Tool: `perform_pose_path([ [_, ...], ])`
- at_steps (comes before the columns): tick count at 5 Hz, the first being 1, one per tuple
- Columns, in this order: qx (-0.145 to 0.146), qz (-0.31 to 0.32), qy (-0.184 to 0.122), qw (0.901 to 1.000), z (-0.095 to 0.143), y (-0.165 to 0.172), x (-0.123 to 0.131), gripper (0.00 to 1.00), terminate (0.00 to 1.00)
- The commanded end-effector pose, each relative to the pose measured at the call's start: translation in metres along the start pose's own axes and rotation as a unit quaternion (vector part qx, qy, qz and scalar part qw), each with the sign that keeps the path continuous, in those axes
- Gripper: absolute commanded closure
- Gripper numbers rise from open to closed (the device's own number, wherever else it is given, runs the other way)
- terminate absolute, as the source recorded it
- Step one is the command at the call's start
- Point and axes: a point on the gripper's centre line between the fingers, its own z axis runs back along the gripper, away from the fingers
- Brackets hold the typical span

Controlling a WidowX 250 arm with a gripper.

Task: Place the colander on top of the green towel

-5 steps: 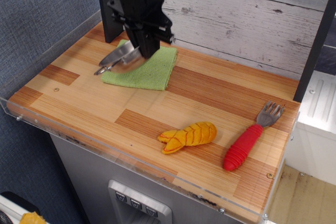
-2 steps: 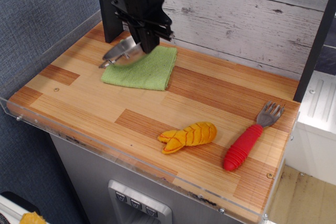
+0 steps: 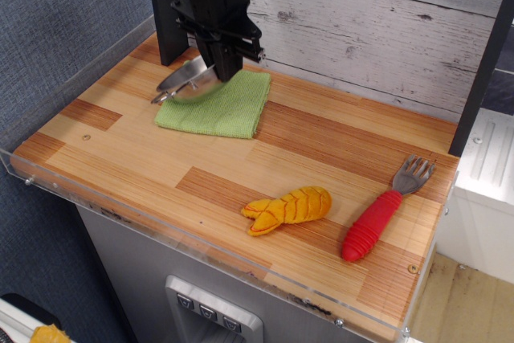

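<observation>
As before, colander (image 3: 186, 84) tilted over green towel (image 3: 218, 108)

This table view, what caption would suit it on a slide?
Gripper holds a tilted colander over the green towel's back-left corner.

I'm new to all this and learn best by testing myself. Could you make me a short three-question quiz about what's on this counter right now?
1. True or false: the colander lies flat and centred on the green towel.
2. Which thing lies nearest the front right corner of the counter? A) the yellow toy fish B) the red-handled fork C) the towel
3. Fill in: the gripper holds the colander over the towel's far ____ corner.

Key:
1. False: it is tilted, held at the towel's corner.
2. B
3. left
</observation>
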Motion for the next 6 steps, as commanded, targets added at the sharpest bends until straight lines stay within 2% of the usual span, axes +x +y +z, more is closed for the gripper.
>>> perform_pose_path([
  [1, -0.037, 0.025, 0.000, 0.9990, 0.004, -0.006, 0.005, 0.00, 0.00],
  [3, -0.031, 0.005, -0.038, 0.9988, 0.025, -0.019, 0.009, 0.00, 0.00],
  [4, -0.021, -0.001, -0.065, 0.9977, 0.045, -0.026, 0.006, 0.00, 0.00],
  [5, -0.015, -0.026, -0.081, 0.9963, 0.073, -0.048, 0.000, 0.00, 0.00],
  [6, 0.006, -0.049, -0.068, 0.9964, 0.096, -0.075, -0.004, 0.00, 0.00],
])
